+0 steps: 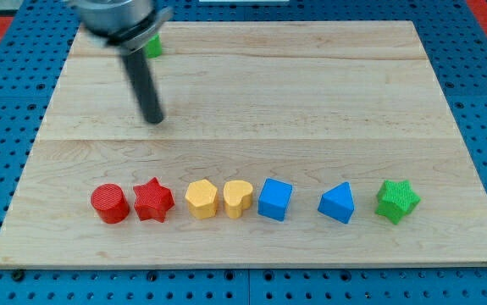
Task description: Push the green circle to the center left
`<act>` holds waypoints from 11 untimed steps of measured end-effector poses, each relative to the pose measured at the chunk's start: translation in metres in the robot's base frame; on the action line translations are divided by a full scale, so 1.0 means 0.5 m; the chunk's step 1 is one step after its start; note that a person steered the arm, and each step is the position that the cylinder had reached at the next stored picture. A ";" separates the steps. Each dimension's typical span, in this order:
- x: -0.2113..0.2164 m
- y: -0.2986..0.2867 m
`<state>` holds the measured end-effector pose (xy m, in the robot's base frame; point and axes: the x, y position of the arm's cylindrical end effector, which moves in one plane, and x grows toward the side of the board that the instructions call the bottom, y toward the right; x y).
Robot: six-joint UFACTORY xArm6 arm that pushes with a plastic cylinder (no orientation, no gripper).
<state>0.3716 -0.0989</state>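
Note:
The green circle [152, 46] shows only as a small green patch at the view's top left, mostly hidden behind the arm's grey body. My tip [153, 120] rests on the wooden board [311, 93], below the green circle and apart from it. The dark rod slants up and to the left from the tip toward the arm.
A row of blocks lies near the view's bottom: red circle [109, 203], red star [153, 201], yellow hexagon [201, 198], yellow heart [238, 199], blue cube [274, 199], blue triangle [338, 203], green star [396, 200]. A blue pegboard surrounds the board.

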 end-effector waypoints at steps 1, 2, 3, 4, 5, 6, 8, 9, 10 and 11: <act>-0.207 0.096; -0.306 0.028; -0.273 -0.104; -0.187 -0.147; -0.104 -0.153; -0.134 -0.138; -0.264 -0.194; -0.161 -0.202; -0.062 -0.196; -0.100 -0.197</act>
